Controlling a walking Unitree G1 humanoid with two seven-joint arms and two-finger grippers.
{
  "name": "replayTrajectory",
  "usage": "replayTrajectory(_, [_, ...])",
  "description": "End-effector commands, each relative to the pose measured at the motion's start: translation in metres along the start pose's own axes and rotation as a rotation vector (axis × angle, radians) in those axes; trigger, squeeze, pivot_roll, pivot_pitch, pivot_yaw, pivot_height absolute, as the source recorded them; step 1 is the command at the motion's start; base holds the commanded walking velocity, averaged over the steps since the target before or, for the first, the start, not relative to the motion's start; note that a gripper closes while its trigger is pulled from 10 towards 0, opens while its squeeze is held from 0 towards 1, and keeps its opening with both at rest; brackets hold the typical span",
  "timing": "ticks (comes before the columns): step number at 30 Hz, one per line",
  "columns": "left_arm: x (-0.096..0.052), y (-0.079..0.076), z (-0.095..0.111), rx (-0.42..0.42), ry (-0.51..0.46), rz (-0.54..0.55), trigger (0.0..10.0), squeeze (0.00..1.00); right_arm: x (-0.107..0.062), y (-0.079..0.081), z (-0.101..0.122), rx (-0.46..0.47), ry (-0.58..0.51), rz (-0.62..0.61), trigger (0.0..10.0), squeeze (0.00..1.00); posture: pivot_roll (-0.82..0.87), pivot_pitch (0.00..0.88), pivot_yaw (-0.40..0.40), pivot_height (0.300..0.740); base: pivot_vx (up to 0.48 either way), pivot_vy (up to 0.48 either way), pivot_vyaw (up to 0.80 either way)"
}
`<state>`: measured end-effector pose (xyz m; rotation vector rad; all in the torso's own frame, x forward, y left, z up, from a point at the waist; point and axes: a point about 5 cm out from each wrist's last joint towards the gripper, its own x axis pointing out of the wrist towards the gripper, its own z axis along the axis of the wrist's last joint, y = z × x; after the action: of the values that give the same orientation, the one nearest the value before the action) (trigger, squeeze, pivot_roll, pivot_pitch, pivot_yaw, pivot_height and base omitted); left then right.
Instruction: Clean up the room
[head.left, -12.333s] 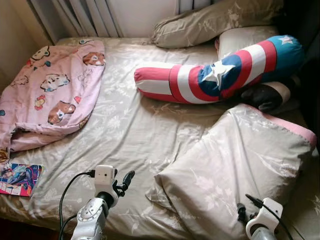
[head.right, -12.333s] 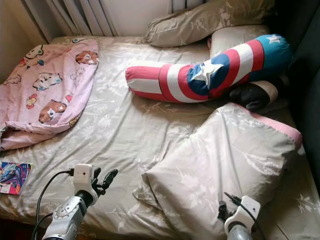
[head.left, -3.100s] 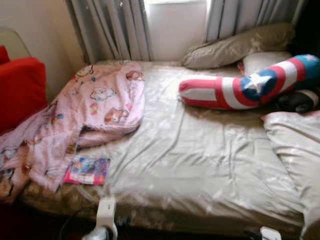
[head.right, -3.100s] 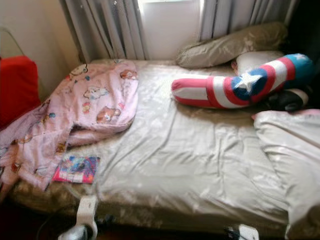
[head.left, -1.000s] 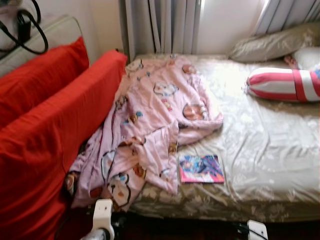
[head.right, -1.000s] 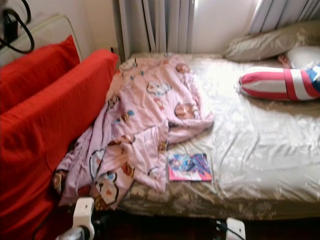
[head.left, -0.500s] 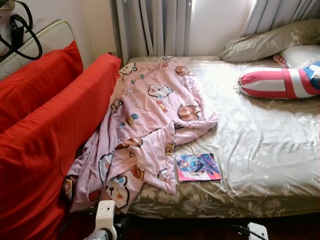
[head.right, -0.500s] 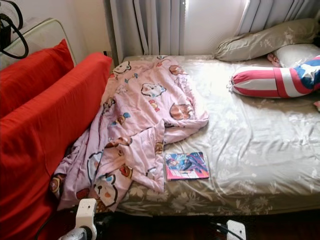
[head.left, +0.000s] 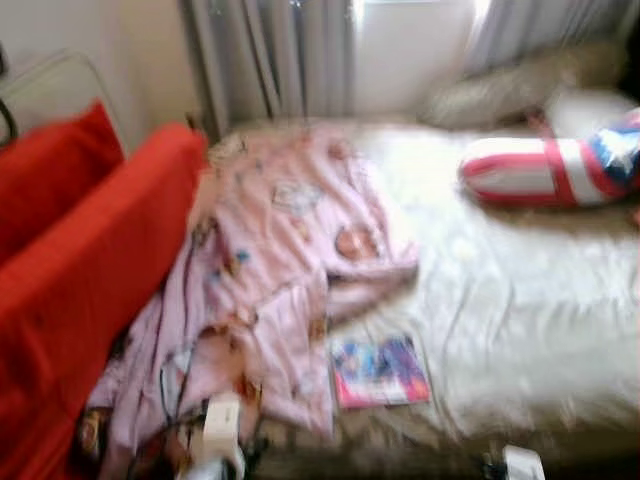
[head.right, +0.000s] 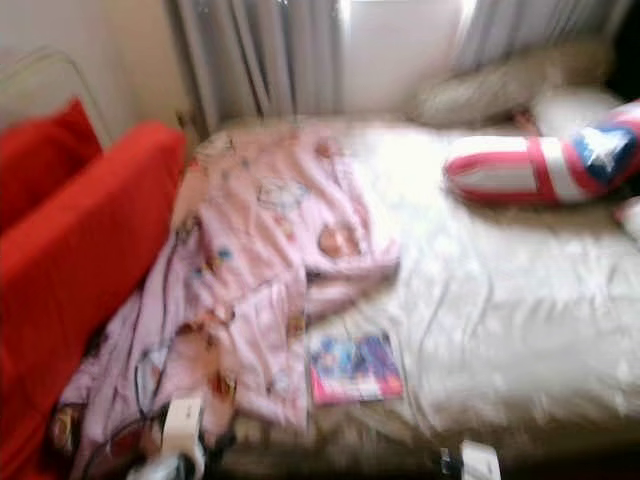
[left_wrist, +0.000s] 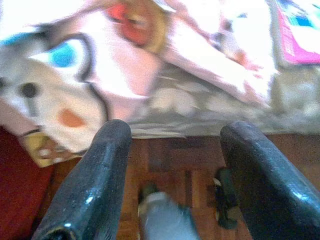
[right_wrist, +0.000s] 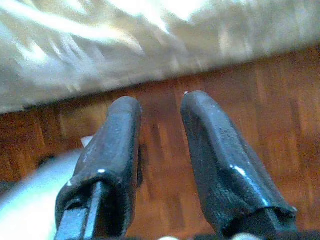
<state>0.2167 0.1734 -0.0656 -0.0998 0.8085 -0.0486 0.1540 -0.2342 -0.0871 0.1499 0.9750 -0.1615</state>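
Count on and beside the bed: one pink cartoon-print blanket (head.left: 270, 270); one colourful book (head.left: 380, 372); one red, white and blue star-print bolster (head.left: 548, 170); two pillows at the far right, one beige floral pillow (head.left: 510, 92) and one white pillow (head.left: 585, 108); two red cushions (head.left: 95, 260) at left.

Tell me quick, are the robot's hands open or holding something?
Left hand: open, holding nothing.
Right hand: open a little, holding nothing.
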Motion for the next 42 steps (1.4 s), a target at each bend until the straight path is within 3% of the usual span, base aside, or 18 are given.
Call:
replayTrajectory(1, [-0.003,0.011,-0.005,0.008,0.020,0.028,10.0,0.00,0.000,0.009,-0.007,-0.010,0.018,0.031,10.0,0.00,0.04,0.000,0.014,0.720,0.270,0.000,0.55])
replayTrajectory(11, [-0.002,0.010,0.003,-0.006,-0.033,0.016,10.0,0.00,0.000,0.009,-0.005,0.022,-0.019,0.028,10.0,0.00,0.04,0.000,0.014,0.720,0.038,0.000,0.06])
replayTrajectory(19, [0.002,0.005,0.038,0.005,-0.187,-0.051,10.0,0.00,-0.001,0.007,-0.001,0.084,-0.095,0.014,10.0,0.00,0.04,0.000,0.009,0.720,0.000,0.000,0.00])
replayTrajectory(24, [0.002,0.004,0.044,-0.007,-0.220,-0.060,10.0,0.00,-0.002,0.006,-0.001,0.105,-0.110,0.003,10.0,0.00,0.04,0.000,0.005,0.720,0.000,0.000,0.00])
replayTrajectory(31, [0.003,-0.001,0.032,-0.017,-0.161,-0.054,10.0,0.00,-0.002,0.004,-0.002,0.095,-0.103,-0.005,10.0,0.00,0.04,0.000,0.002,0.720,0.000,0.000,0.00])
replayTrajectory(33, [0.001,0.000,0.013,0.031,-0.072,-0.043,10.0,0.00,-0.002,0.003,-0.002,0.091,-0.098,-0.009,10.0,0.00,0.06,0.000,-0.013,0.720,0.000,0.000,0.00])
replayTrajectory(34, [0.001,0.000,0.013,0.031,-0.072,-0.043,10.0,0.00,-0.002,0.003,-0.002,0.091,-0.098,-0.009,10.0,0.00,0.06,0.000,-0.013,0.720,0.000,0.000,0.00])
replayTrajectory(39, [-0.009,0.019,-0.016,0.004,0.009,0.029,10.0,0.00,-0.002,0.001,-0.003,0.064,-0.078,-0.010,10.0,0.00,0.05,0.000,-0.018,0.720,0.000,0.000,0.00])
replayTrajectory(42, [-0.010,0.020,-0.019,-0.005,0.010,0.035,10.0,0.00,-0.002,0.001,-0.003,0.067,-0.076,-0.011,10.0,0.00,0.05,0.000,-0.020,0.720,0.000,0.000,0.00])
